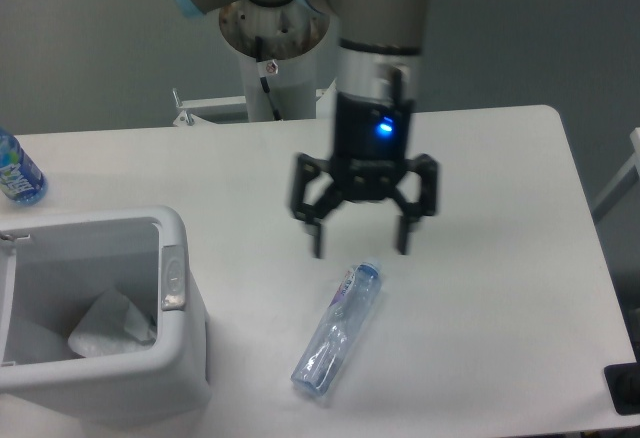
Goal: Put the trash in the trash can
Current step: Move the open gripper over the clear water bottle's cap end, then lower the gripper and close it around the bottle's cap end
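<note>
The long clear plastic bottle with the purple label (338, 330) lies on its side on the white table, cap end pointing up-right. My gripper (360, 241) hangs open well above and behind the bottle's cap end, fingers spread wide, holding nothing. The white trash can (172, 343) stands at the front left with its grey latch on the right wall. A crumpled whitish wrapper piece (112, 324) lies inside the can.
A small blue-labelled water bottle (17, 170) stands at the table's far left edge. The arm's white base column (275, 58) rises at the back centre. The table's right edge (590, 238) runs close to a dark object at the lower right corner.
</note>
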You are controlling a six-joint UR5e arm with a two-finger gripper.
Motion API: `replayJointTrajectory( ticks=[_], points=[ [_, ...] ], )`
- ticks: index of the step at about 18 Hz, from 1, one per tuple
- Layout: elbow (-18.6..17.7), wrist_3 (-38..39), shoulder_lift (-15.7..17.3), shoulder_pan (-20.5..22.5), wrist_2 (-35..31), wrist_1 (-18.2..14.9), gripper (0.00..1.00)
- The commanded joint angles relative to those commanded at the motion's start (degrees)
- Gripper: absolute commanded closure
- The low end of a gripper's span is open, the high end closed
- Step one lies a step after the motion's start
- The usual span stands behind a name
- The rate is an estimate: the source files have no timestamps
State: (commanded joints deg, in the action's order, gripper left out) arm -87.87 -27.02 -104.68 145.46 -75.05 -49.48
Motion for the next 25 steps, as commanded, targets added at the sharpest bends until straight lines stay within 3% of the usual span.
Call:
replayJointTrajectory(
  ticks=[4, 7, 16, 25],
  points=[
    [-7.03, -19.26, 0.09, 0.62, -3.08, 0.0, 0.0],
    [-10.56, -26.85, -1.4, 0.62, -4.84, 0.09, 0.0],
    [-11.71, -27.04, -8.17, -2.37, -5.11, 0.44, 0.0],
    [-12.59, -27.21, -11.87, -2.9, -6.87, 0.53, 0.0]
  ],
)
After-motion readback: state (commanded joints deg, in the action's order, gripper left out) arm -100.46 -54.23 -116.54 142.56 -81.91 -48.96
